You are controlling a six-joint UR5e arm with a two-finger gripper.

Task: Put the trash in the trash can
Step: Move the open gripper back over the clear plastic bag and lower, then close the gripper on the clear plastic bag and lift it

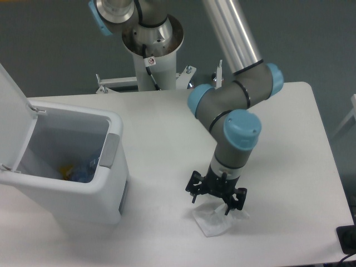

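Observation:
A small see-through plastic bag [214,221] with white edging lies flat on the white table near the front edge. My gripper [211,207] hangs down at a slant right over its upper part, fingers spread open on either side, nothing held between them. The white boxy trash can [72,183] stands at the left with its lid [11,111] swung up and open. Inside it, a blue-tinted plastic piece [84,171] and something yellow show at the bottom.
The arm's base column [151,50] rises at the table's back edge. A dark object [347,239] sits at the front right corner. The table's right edge runs well to the right of the bag.

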